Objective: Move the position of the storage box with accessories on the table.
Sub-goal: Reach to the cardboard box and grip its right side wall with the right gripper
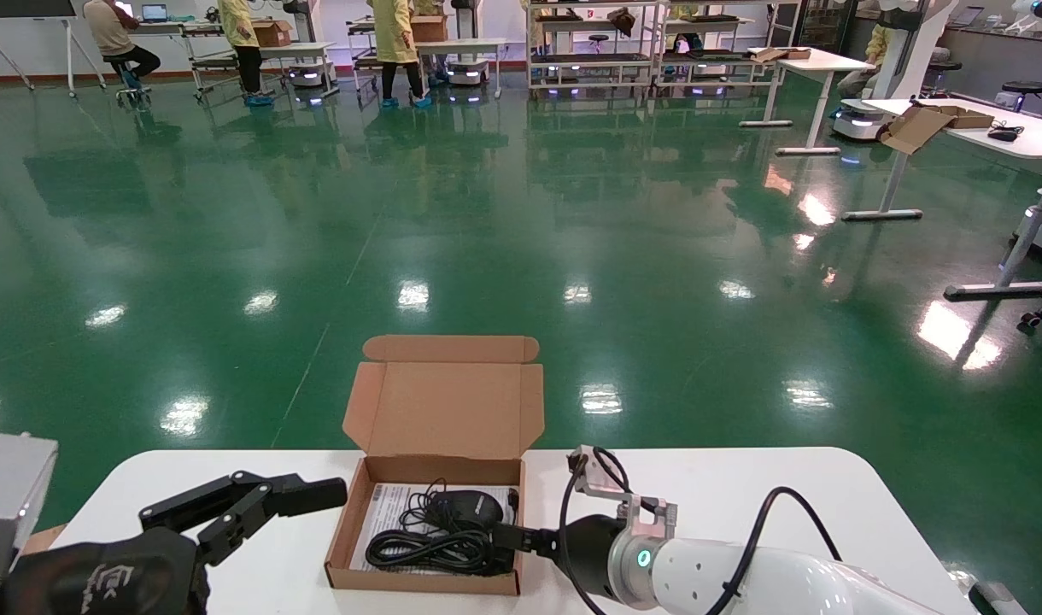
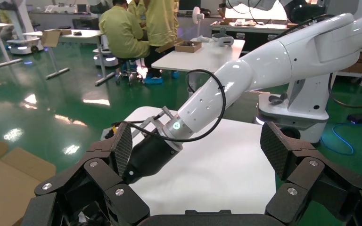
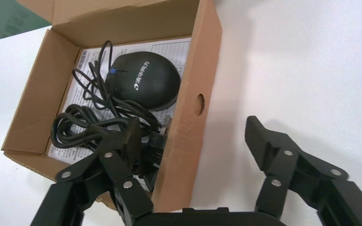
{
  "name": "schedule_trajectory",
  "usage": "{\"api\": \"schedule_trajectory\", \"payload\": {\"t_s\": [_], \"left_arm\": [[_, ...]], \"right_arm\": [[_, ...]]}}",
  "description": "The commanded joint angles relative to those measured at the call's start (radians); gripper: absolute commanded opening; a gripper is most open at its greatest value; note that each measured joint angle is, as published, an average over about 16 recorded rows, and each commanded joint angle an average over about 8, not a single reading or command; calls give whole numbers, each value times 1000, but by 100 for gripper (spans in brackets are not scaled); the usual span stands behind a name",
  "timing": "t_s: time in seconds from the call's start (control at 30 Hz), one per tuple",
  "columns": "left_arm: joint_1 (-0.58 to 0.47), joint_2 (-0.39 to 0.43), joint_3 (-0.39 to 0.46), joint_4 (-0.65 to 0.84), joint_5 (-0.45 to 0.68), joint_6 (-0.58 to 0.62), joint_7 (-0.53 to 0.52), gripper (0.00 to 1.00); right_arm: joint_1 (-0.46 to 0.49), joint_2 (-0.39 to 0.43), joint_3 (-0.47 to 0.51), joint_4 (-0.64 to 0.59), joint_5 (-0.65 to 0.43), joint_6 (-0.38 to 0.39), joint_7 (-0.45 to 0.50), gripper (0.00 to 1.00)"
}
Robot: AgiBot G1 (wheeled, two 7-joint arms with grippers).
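Corrugated cardboard mailer box [image 1: 436, 521], light, thin-walled, flexible: right tool [image 3: 188, 141] wide, straddling its side wall; left tool [image 1: 256, 504] wide, idle.

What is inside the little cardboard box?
Inside the storage box are a black mouse and its coiled cable, lying on a printed paper sheet. Much of the sheet is covered. One right gripper finger also reaches inside.

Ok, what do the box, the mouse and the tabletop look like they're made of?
The storage box looks like plain brown corrugated cardboard, matte, with folded flaps and raw cut edges. The mouse seems moulded black plastic with a slight sheen and white printed lettering. The table has a smooth white top, probably laminate, though that cannot be settled by look.
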Motion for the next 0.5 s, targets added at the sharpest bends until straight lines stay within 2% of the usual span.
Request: {"api": "schedule_trajectory", "payload": {"t_s": [0.03, 0.5], "left_arm": [[0, 0, 0, 0, 0, 0, 0, 100], [0, 0, 0, 0, 0, 0, 0, 100]], "right_arm": [[0, 0, -5, -2, 7, 2, -3, 0], [4, 0, -30, -2, 47, 14, -24, 0]]}}
